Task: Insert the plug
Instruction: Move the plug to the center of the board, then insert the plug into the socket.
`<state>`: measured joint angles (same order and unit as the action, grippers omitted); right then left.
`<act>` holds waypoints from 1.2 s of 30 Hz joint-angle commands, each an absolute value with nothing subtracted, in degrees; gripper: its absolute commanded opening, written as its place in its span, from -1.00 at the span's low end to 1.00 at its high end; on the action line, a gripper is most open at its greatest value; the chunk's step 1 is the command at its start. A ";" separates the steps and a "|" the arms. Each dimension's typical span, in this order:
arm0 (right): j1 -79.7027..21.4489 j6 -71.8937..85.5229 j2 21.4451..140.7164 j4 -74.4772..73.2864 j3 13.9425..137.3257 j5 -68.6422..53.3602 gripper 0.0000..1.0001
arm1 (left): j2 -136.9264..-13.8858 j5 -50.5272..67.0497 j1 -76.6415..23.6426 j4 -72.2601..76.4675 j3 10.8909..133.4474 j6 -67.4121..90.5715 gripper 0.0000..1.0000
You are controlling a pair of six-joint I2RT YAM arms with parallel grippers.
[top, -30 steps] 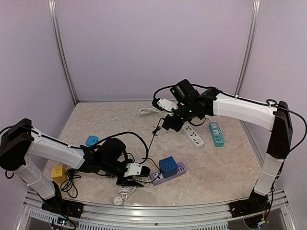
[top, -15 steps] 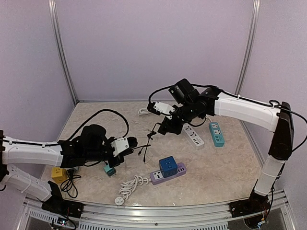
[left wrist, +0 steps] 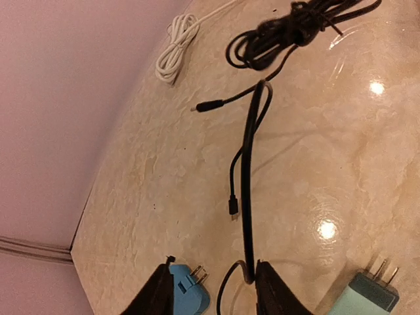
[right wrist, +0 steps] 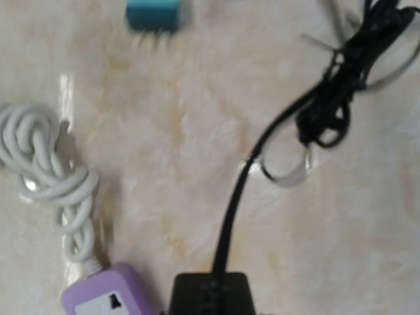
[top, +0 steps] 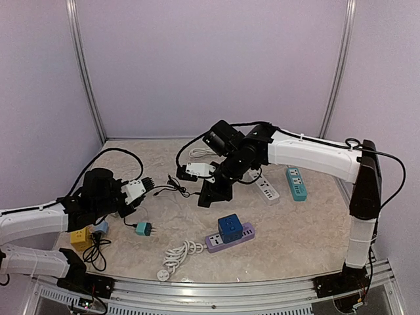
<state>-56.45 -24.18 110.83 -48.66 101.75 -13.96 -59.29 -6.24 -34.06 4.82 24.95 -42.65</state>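
Observation:
My right gripper is shut on a black plug and hovers above the table's middle. The plug's black cable runs to a tied bundle. A purple power strip lies in front of it, with a blue cube socket on top; the strip's corner shows in the right wrist view. My left gripper is at the left with its jaws a little apart. The black cable leans on the inner side of one finger and is not squeezed.
A teal plug and a coiled white cord lie near the front. A light blue plug sits under my left fingers. A yellow cube is at the left; white and teal strips at the right.
My left arm pulled back from the purple strip to the left and rear, leaving the teal plug on the table. My right arm moved left and lower with the black plug.

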 commanded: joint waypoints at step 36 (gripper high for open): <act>-63.21 -34.30 123.10 -64.82 105.59 -6.16 -1.00 | -47.10 11.30 -33.75 -1.41 17.93 -41.40 0.97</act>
